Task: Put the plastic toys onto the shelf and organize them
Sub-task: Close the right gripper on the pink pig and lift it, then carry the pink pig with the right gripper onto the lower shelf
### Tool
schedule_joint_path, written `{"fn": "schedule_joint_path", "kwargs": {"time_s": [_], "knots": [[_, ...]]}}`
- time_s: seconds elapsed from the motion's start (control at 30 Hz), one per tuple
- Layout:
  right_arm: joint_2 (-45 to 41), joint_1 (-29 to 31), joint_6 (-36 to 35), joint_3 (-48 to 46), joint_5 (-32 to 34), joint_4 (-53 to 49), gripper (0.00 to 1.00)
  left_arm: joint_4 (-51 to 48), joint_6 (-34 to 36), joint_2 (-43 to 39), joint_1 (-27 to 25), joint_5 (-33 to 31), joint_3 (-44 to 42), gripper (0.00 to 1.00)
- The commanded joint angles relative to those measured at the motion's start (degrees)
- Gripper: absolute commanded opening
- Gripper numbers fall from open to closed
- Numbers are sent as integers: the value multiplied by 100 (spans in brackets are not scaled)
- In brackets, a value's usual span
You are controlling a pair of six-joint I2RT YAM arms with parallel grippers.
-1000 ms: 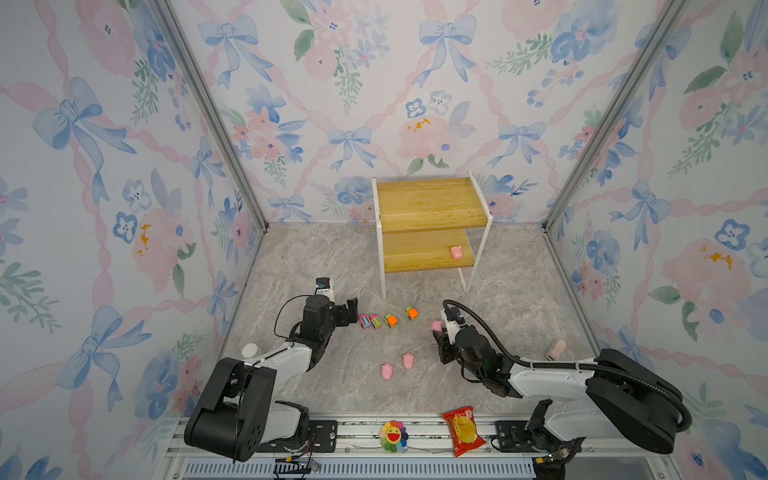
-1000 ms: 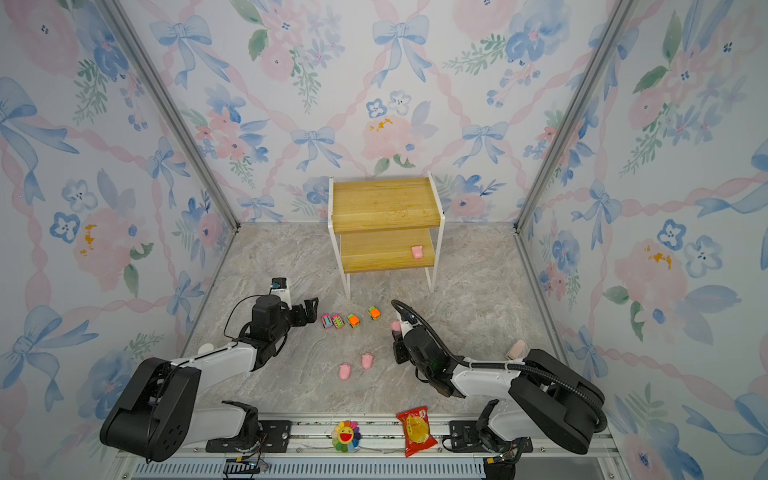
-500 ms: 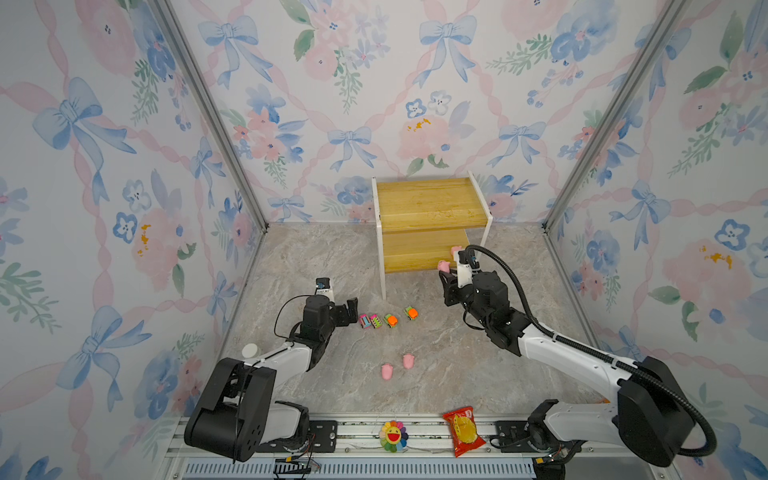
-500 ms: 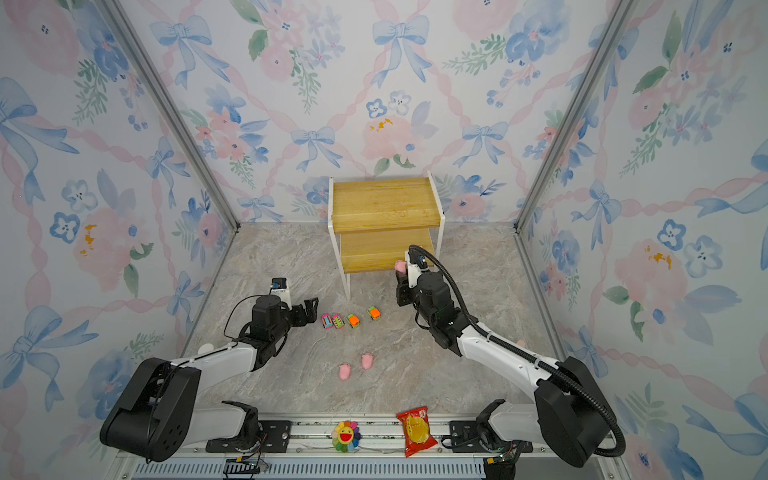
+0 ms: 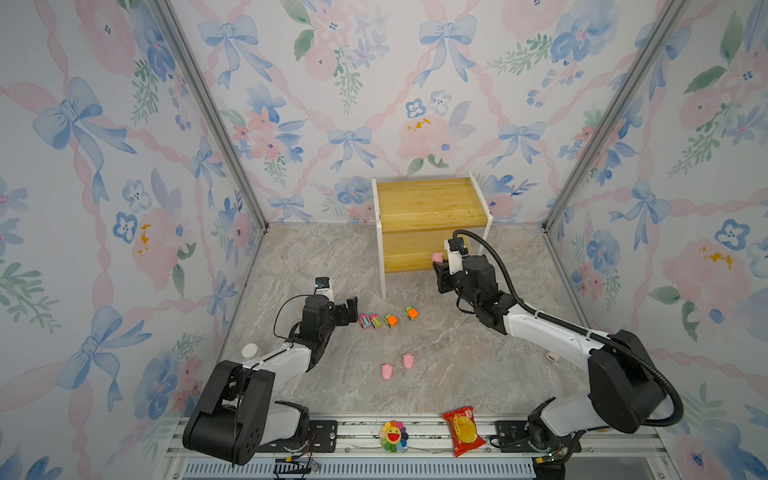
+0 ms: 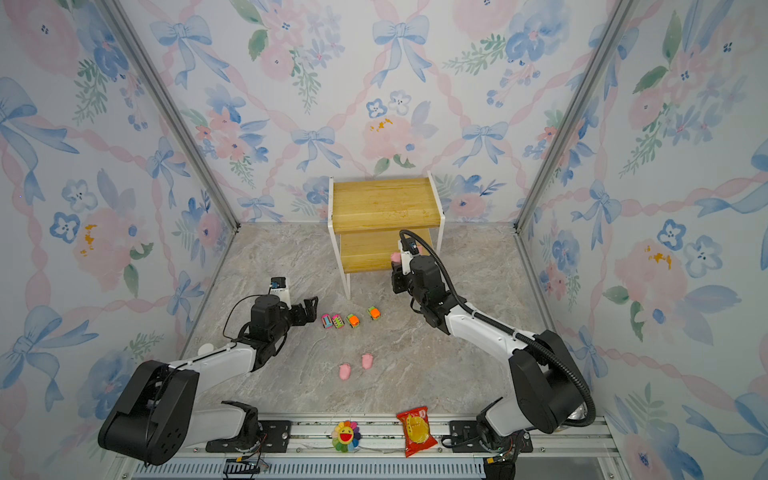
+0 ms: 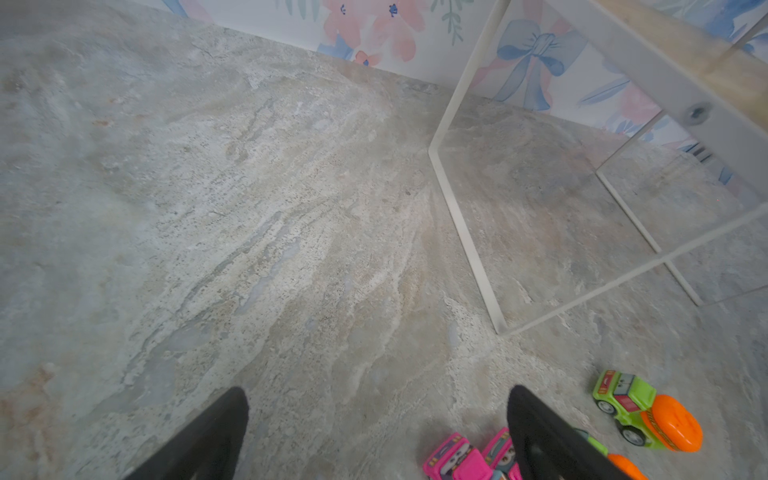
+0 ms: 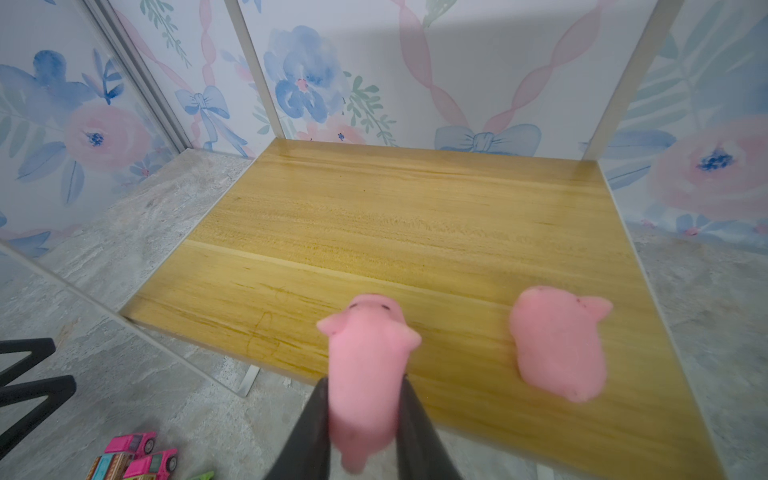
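both top views first: the shelf (image 5: pixel 428 203) sits against the back wall, and the right gripper (image 5: pixel 439 267) is up at the front edge of its lower board (image 5: pixel 403 253), jaws clamped on a pink pig (image 5: pixel 436 257). the left gripper (image 5: pixel 349 309) hangs low over the marble floor (image 5: pixel 457 365), jaws apart, just beside a row of four cars (image 5: pixel 376 321) in front of the shelf. two more pigs (image 5: pixel 387 371) lie side by side on the floor nearer the rail (image 5: pixel 424 430), well apart from the shelf. a flower (image 5: pixel 392 434) and a red snack packet (image 5: pixel 463 430) rest on that rail.

over to the left wrist: fingers (image 7: pixel 208 440) spread wide, nothing between them, with the pink cars (image 7: pixel 453 459) and a green-and-orange car (image 7: pixel 648 415) out past one finger.

and the right wrist: the pink pig fills the gap between the fingers, face toward the back wall, above the board's front edge. whether it touches the wood, can't tell. a second pig (image 8: pixel 557 345) lies on the lower board just beside it.
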Motion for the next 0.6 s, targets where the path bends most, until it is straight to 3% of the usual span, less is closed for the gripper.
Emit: {"fn": "schedule_joint_path", "kwargs": {"time_s": [0.0, 0.57], "knots": [[115, -51, 133, 264, 45, 43, 28, 83, 56, -129, -36, 41, -95, 98], [407, -13, 591, 397, 705, 9, 28, 83, 65, -228, -33, 5, -128, 98]]}}
